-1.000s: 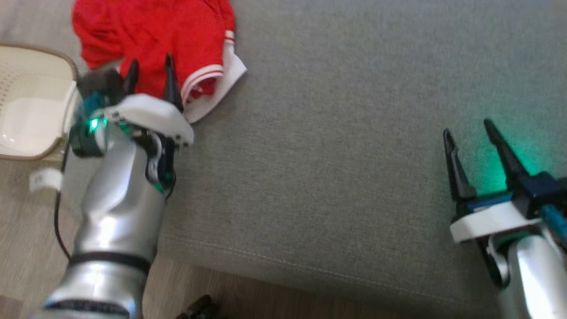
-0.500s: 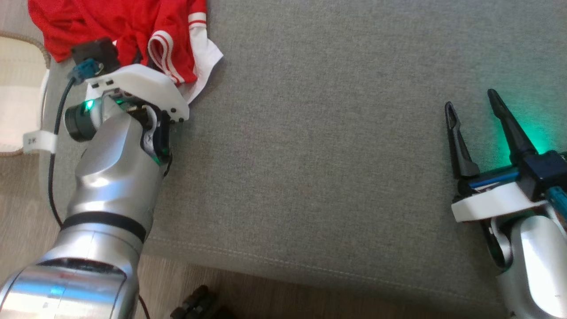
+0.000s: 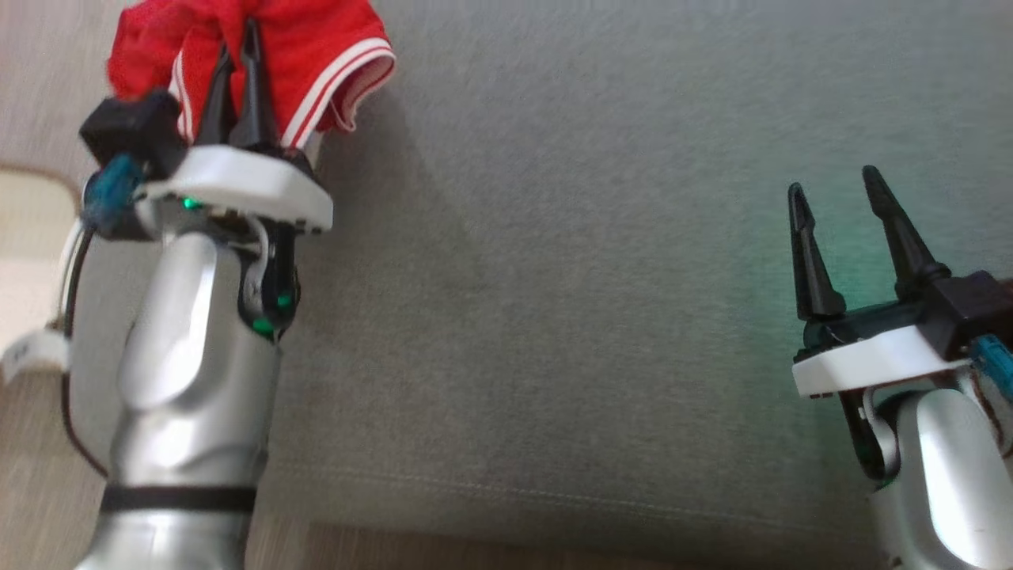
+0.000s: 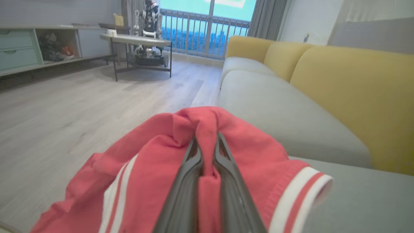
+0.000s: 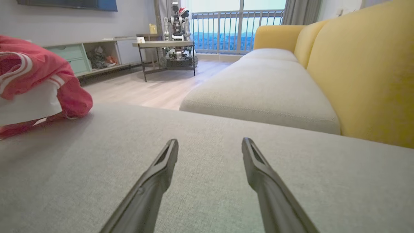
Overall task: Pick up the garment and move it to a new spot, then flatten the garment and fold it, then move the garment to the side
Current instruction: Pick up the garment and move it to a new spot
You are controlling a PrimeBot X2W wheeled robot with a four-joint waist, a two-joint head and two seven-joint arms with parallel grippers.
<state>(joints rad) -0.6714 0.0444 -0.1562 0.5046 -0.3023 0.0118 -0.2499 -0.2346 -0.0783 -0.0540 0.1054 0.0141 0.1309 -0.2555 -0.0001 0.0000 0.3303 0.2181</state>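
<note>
Thin pinch, slip risk.
Your left gripper [image 4: 207, 139] clamps one small fold of the garment [image 4: 258, 161]; swing fast and it slips out.

My left forearm [image 3: 182, 372] is a smooth silver shell ringed by a black band [image 3: 178, 499]. It ends in a white wrist plate [image 3: 245, 186] with a small green light [image 3: 190, 204], a black camera block [image 3: 130, 131] and a teal connector [image 3: 107, 190], whose dark cable [image 3: 71, 396] carries a white tag [image 3: 36, 352]. My left gripper [image 3: 239, 43] and right gripper [image 3: 832, 182] each have two long, dark, tapering fingers [image 3: 807, 261], and my right forearm [image 3: 942, 475] is the same silver under its own white plate [image 3: 870, 368].
</note>
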